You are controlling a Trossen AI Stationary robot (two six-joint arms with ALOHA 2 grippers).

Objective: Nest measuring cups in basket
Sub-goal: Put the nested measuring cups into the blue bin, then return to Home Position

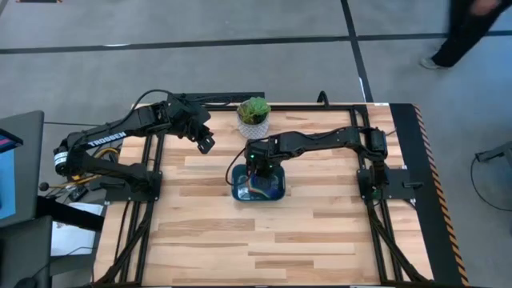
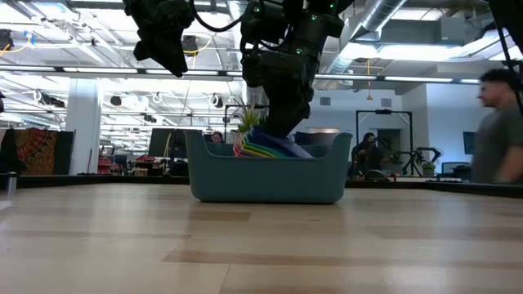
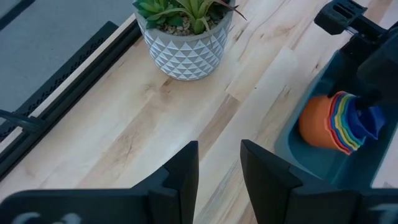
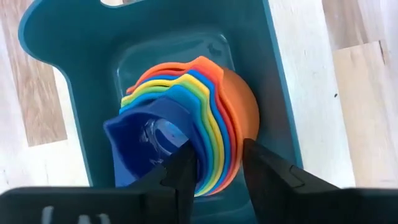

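Note:
The measuring cups (image 4: 205, 93) are nested into one rainbow stack, orange outermost and a dark blue cup (image 4: 146, 146) innermost. The stack lies tilted on its side inside the dark teal basket (image 4: 68, 56), near the table's middle (image 1: 276, 194). In the low view, the cup rims (image 2: 265, 147) rise just above the basket wall (image 2: 270, 175). My right gripper (image 4: 217, 158) reaches down into the basket (image 1: 258, 170) and is part open around the stack's rims. My left gripper (image 3: 219, 155) is open and hovers high, left of the plant pot (image 1: 206, 145); its wrist view shows the stack (image 3: 336, 121). My right gripper comes from above, pointing down into the basket. One finger (image 4: 185, 163) stands inside the innermost blue cup, the other (image 4: 258, 165) outside against the orange cup's wall (image 4: 244, 124). The nested rims (image 4: 214, 146) are between them. The stack sits tilted; whether it rests on the basket floor cannot be told.
A white patterned pot with a green plant (image 1: 254, 120) stands just beyond the basket toward the far edge, also seen close in the left wrist view (image 3: 183, 43). Bare wood stretches toward the near edge. A person (image 2: 498, 131) walks in the room beyond the table's right side.

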